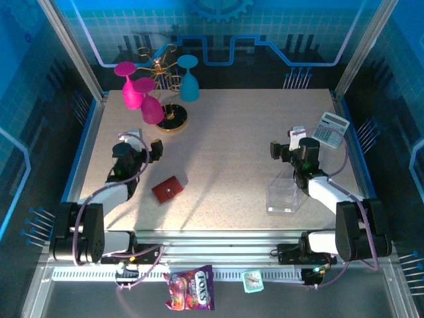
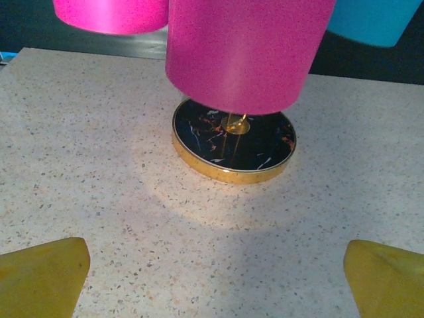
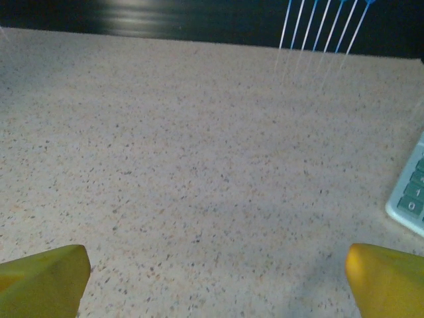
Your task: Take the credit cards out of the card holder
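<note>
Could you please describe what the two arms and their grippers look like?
Both the left arm and the right arm have black joint housings joined by white links, with a lilac cable looping along each. A small green spot shows near each wrist. The left gripper and right gripper look black from above; their fingers are blunt yellow wedges up close.

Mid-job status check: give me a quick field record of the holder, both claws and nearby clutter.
card holder: red, closed, flat on table beside left arm, untouched
left claw: open, empty, facing the glass stand
right claw: open, empty, over bare table, calculator to its right
clear box: beside right arm
progress: holder not yet opened
</note>
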